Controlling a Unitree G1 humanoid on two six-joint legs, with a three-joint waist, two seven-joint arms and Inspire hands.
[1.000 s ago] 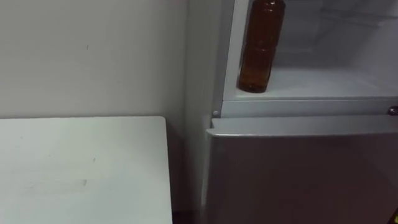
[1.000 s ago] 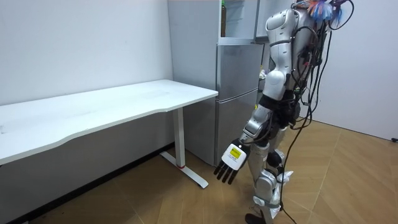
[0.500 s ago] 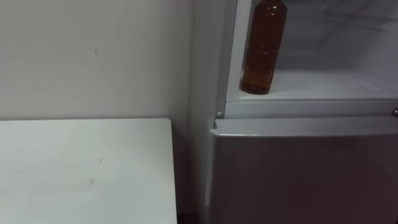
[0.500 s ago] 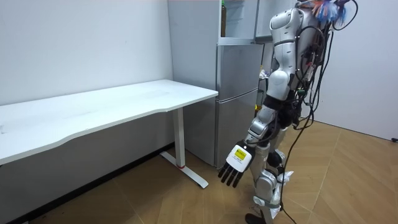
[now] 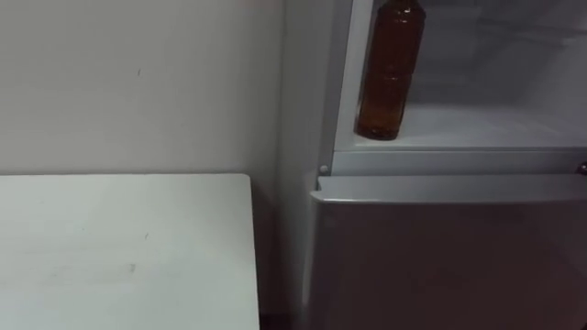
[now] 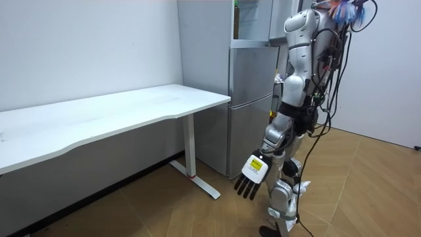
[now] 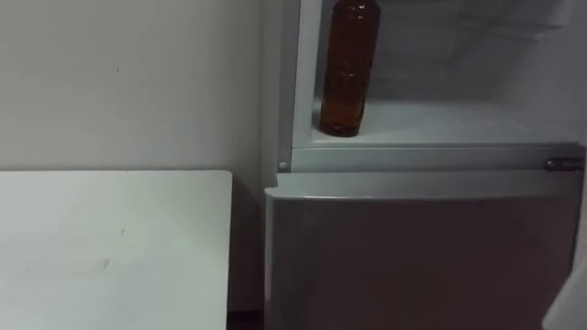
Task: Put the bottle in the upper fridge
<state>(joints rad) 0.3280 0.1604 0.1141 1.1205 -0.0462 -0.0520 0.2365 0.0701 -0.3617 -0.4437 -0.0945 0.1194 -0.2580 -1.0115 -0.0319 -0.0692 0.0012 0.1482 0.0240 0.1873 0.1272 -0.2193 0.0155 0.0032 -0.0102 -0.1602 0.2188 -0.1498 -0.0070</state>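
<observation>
Item under inspection: the bottle (image 5: pixel 389 73), brown, stands upright in the open upper compartment (image 5: pixel 495 124) of the fridge (image 5: pixel 440 247). It is at the left front corner of the compartment's floor, close to the left wall and free of contact with any hand. The lower door (image 7: pixel 413 257) below it is closed.

The left hand (image 6: pixel 253 173) hangs low beside the robot's legs, well apart from and well below the bottle. Its fingers are straight and point to the wooden floor (image 6: pixel 368 191), and it holds nothing.

The eye views give the bottle and the compartment interior at close range, with the white bench (image 5: pixel 119 247) just beside the fridge on the robot's left and a plain wall (image 5: pixel 138 82) behind it. The room view gives the robot standing upright, close before the fridge, with the bench (image 6: pixel 112 112) running off to the room view's left.

Against the frames a second ago, the bottle keeps the same place on the compartment floor. The slight shift of the eye view is the camera's own. The left hand has swung a little toward the room view's right, nearer the legs, with its fingers unchanged.
</observation>
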